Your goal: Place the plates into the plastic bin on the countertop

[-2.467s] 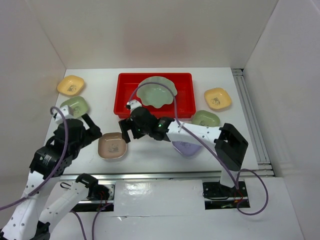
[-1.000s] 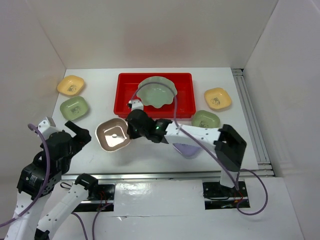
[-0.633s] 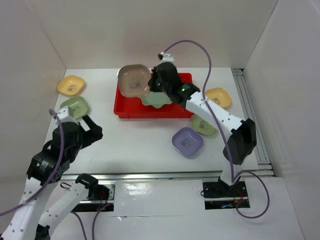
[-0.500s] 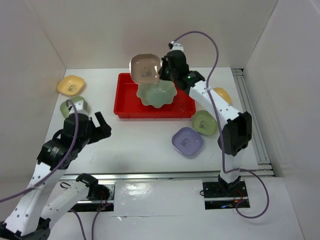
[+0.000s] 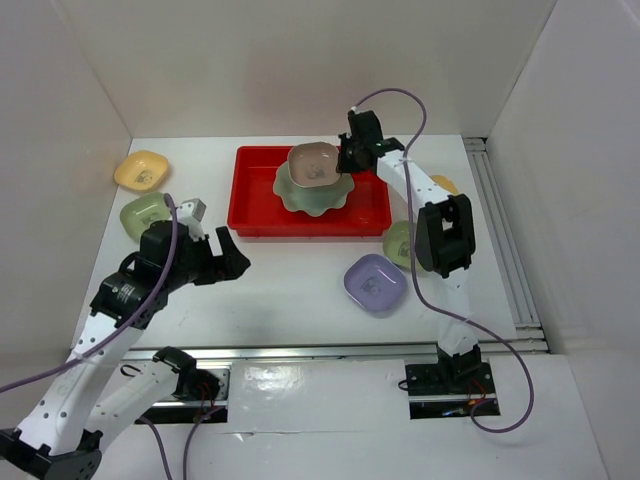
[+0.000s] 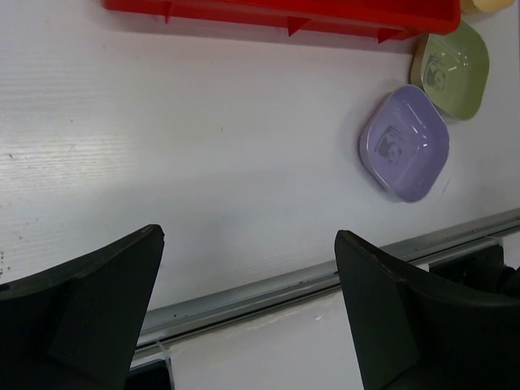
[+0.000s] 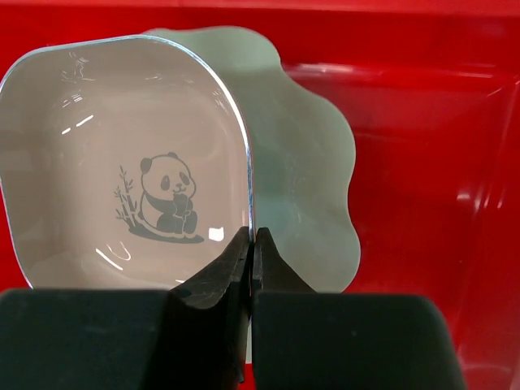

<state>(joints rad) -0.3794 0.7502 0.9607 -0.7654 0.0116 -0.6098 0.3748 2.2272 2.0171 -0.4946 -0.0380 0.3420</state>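
Note:
My right gripper [image 5: 345, 160] [image 7: 253, 236] is shut on the rim of the pinkish-beige plate [image 5: 313, 163] [image 7: 122, 162], which has a panda print. It holds this plate over the large pale green scalloped plate [image 5: 300, 192] [image 7: 301, 187] lying in the red plastic bin [image 5: 250, 190] [image 7: 439, 162]. My left gripper [image 5: 225, 262] [image 6: 248, 236] stands open and empty above the white countertop [image 5: 290, 290], in front of the bin's left end. A lavender plate [image 5: 375, 283] [image 6: 405, 144] and a green plate [image 5: 400, 240] [image 6: 452, 69] lie at the front right.
A yellow plate [image 5: 141, 170] and another green plate [image 5: 143, 214] lie at the far left by the wall. The right arm mostly hides a second yellow plate [image 5: 445, 183] right of the bin. A metal rail [image 5: 500, 230] runs along the right side.
My right gripper has carried the pinkish-beige plate from the front left of the countertop up to over the bin. The left arm has swung in toward the middle, still open.

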